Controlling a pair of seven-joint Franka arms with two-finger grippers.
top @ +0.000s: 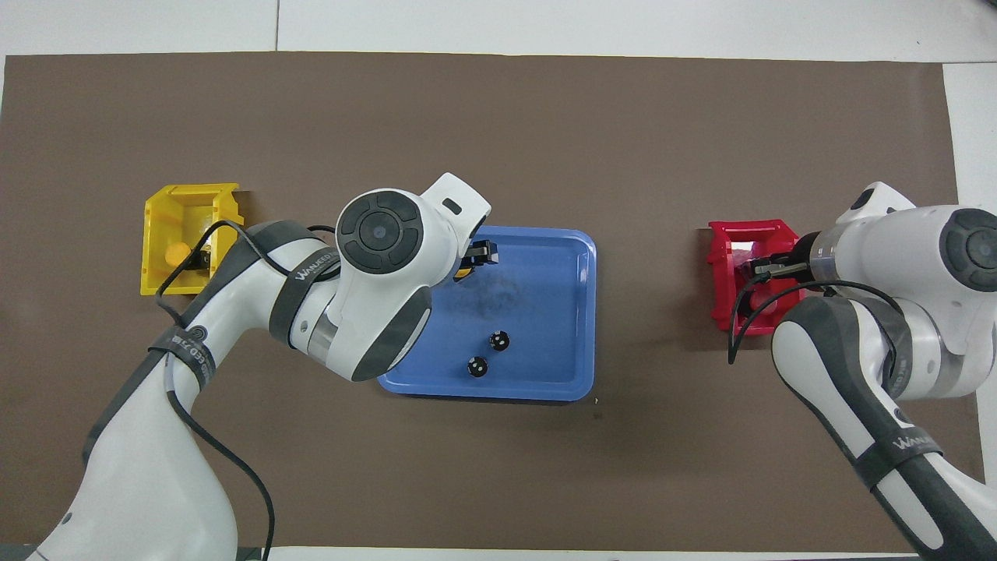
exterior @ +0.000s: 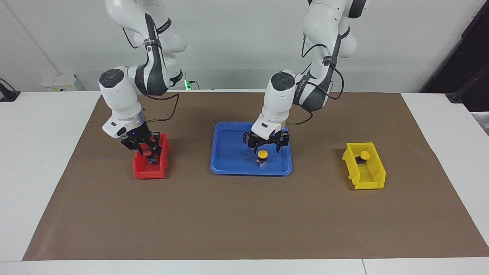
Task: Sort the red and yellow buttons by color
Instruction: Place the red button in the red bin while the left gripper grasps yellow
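Note:
A yellow button (exterior: 262, 154) stands in the blue tray (exterior: 229, 162); only a sliver of it shows in the overhead view (top: 463, 272). My left gripper (exterior: 264, 148) hangs open just over it, also seen from above (top: 477, 255). Another yellow button (exterior: 365, 155) lies in the yellow bin (exterior: 372, 177) (top: 179, 252), toward the left arm's end. My right gripper (exterior: 147, 149) is down in the red bin (exterior: 147, 173) with a red button (exterior: 146, 153) at its tips; whether it grips the button I cannot tell. From above, the right gripper (top: 767, 269) covers it. A second red button shows.
Two dark capless cylinders (top: 498, 340) (top: 477, 366) stand in the blue tray (top: 545, 382) at its edge nearer the robots. A brown mat (exterior: 244, 221) covers the table. The yellow bin (top: 160, 284) and the red bin (top: 720, 265) sit at either end of the tray.

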